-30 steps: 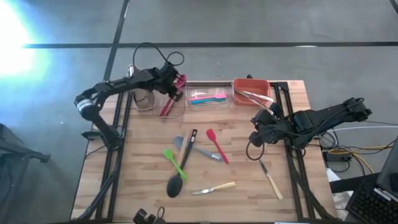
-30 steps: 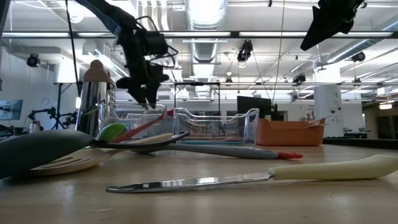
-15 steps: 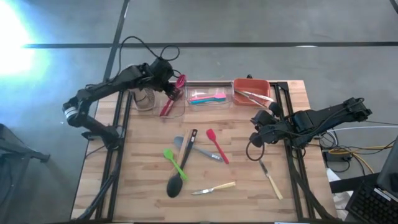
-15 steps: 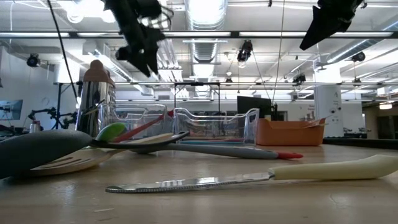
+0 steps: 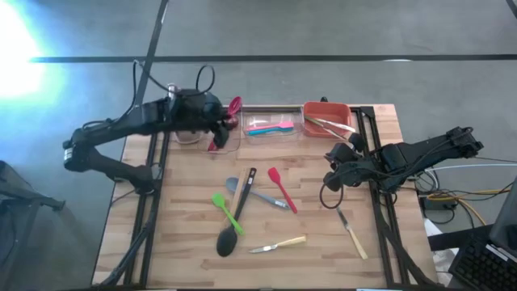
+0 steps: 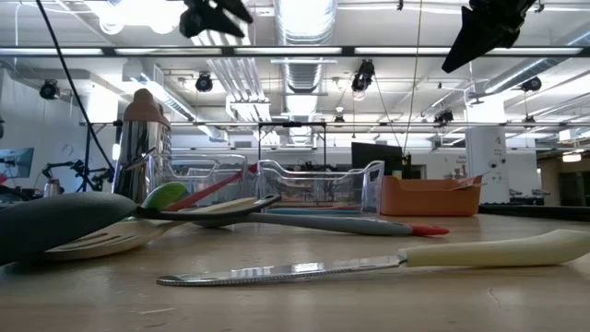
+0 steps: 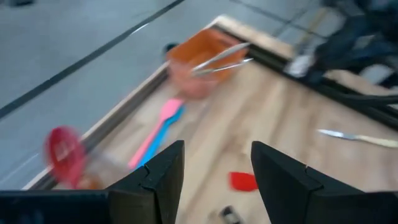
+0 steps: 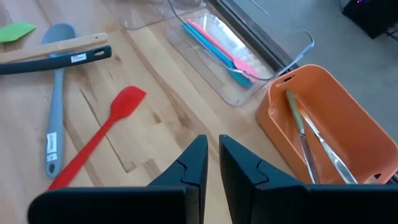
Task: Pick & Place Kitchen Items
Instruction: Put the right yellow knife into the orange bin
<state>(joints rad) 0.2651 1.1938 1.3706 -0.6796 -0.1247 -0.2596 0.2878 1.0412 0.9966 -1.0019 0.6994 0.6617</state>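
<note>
Several kitchen items lie mid-table: a red spatula (image 5: 282, 189), a green one (image 5: 226, 210), a black ladle (image 5: 234, 226), a wooden spatula (image 5: 237, 190) and two pale-handled knives (image 5: 279, 244) (image 5: 352, 233). A dark red spatula (image 5: 216, 139) leans in the far-left clear bin (image 5: 229, 145), its head (image 7: 64, 151) sticking out over the rim. My left gripper (image 5: 222, 123) (image 7: 217, 149) hovers high beside that bin, open and holding nothing. My right gripper (image 5: 331, 174) (image 8: 209, 162) hangs shut above the table's right side, also holding nothing.
A clear bin (image 5: 275, 120) with pink and blue utensils and an orange bin (image 5: 327, 119) with two knives stand along the far edge. A metal holder (image 5: 187, 129) stands at the far left. Bare wood shows at the near left and near right.
My left gripper has risen well above the far-left clear bin and drawn back toward the table's left edge, tipping up from a steep downward point toward level, still open. The dark red spatula stays leaning in the bin.
</note>
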